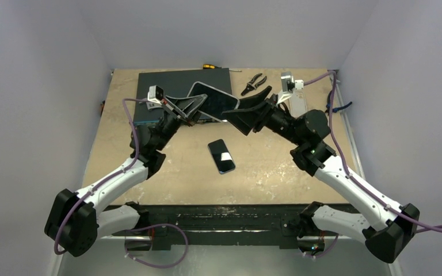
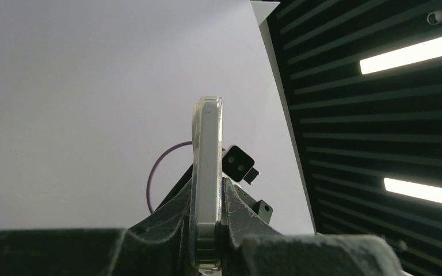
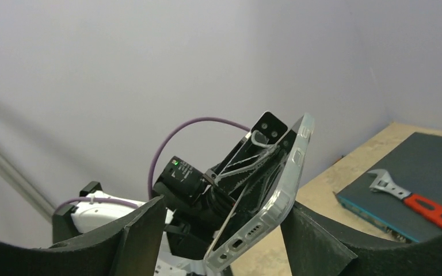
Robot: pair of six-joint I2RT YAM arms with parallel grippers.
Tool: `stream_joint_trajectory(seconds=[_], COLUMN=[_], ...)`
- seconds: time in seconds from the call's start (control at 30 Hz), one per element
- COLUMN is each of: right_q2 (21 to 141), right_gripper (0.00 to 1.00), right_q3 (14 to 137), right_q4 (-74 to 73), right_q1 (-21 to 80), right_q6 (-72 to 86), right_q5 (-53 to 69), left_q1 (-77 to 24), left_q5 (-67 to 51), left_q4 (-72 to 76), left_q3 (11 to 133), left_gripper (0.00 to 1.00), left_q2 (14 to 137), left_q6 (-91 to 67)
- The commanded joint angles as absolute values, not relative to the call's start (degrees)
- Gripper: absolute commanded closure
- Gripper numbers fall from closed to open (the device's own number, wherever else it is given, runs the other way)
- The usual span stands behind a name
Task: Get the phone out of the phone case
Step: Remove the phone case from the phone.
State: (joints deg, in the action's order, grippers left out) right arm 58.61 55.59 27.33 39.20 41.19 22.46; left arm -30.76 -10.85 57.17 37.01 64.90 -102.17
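One phone lies flat mid-counter (image 1: 276, 172). The left gripper (image 2: 207, 230) has its jaws clamped on another phone in a clear case (image 2: 207, 161), raised edge-on. The right gripper (image 1: 243, 115) has its jaws spread wide beside it, probably the helper for peeling.

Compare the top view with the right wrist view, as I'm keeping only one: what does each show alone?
Only the top view shows the phone lying on the table, and the pliers. Only the right wrist view shows a red-handled wrench. Both show a phone in a clear case clamped in the left gripper and the dark mat.
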Motion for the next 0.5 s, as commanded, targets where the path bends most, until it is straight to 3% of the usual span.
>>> stream_joint_trajectory(seconds=[0.0, 0.23, 0.47], right_q2=[59.7, 60.6, 62.0], right_gripper=[0.26, 0.31, 0.55], right_q3=[59.4, 58.6, 59.8], right_q4=[29.3, 29.1, 28.3], right_q1=[39.7, 39.7, 39.7], right_q6=[47.9, 49.2, 48.9], right_q5=[29.8, 31.9, 32.7], left_q1=[-31.2, -31.2, -31.2], left_q5=[-11.8, -10.4, -9.1], left_q4=[59.7, 58.4, 57.0], left_q3=[37.9, 39.2, 39.5], left_gripper=[1.00, 1.00, 1.00], left_q2=[63.7, 63.0, 62.8], left_q6=[-99.3, -98.0, -97.4])
